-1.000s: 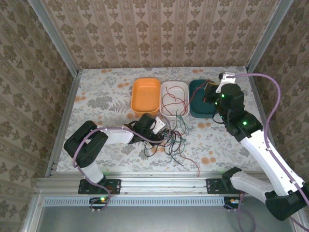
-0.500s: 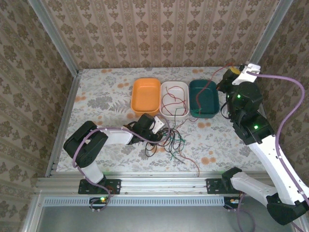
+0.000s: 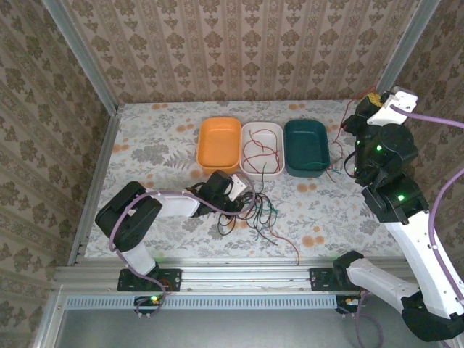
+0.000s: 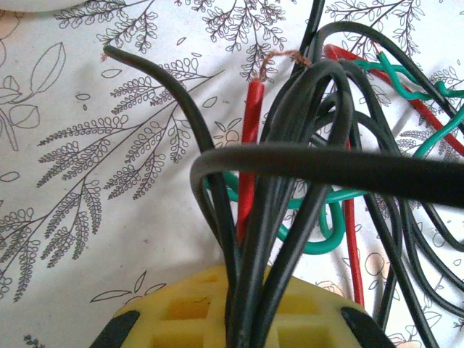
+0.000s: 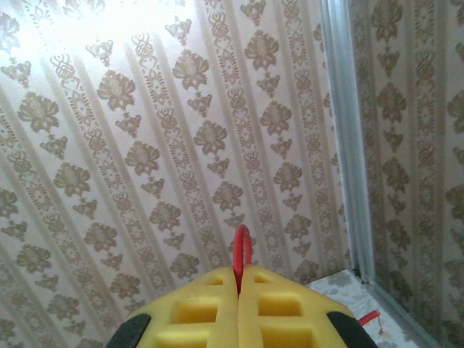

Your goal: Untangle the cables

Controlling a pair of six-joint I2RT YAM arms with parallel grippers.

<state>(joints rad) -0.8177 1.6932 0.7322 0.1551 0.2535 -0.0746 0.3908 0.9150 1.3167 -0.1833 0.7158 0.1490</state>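
A tangle of red, black and green cables (image 3: pixel 259 210) lies on the table in front of the trays. My left gripper (image 3: pixel 238 201) is low at its left side, shut on a bundle of black cables (image 4: pixel 290 217); a red cable (image 4: pixel 250 145) and a green cable (image 4: pixel 326 239) run through the same knot. My right gripper (image 3: pixel 365 103) is raised near the back right corner, shut on a loop of red cable (image 5: pixel 241 250). That red strand (image 3: pixel 341 145) hangs down right of the teal tray. Another red cable (image 3: pixel 257 150) lies in the white tray.
An orange tray (image 3: pixel 219 125), a white tray (image 3: pixel 262 127) and a teal tray (image 3: pixel 305 125) stand side by side at the back middle. Patterned walls and a metal corner post (image 5: pixel 348 145) close in behind the right gripper. A red strand trails towards the front edge (image 3: pixel 293 254).
My right gripper has swung from over the teal tray up and right towards the back corner, drawing the red cable out with it. The left gripper has stayed put on the bundle.
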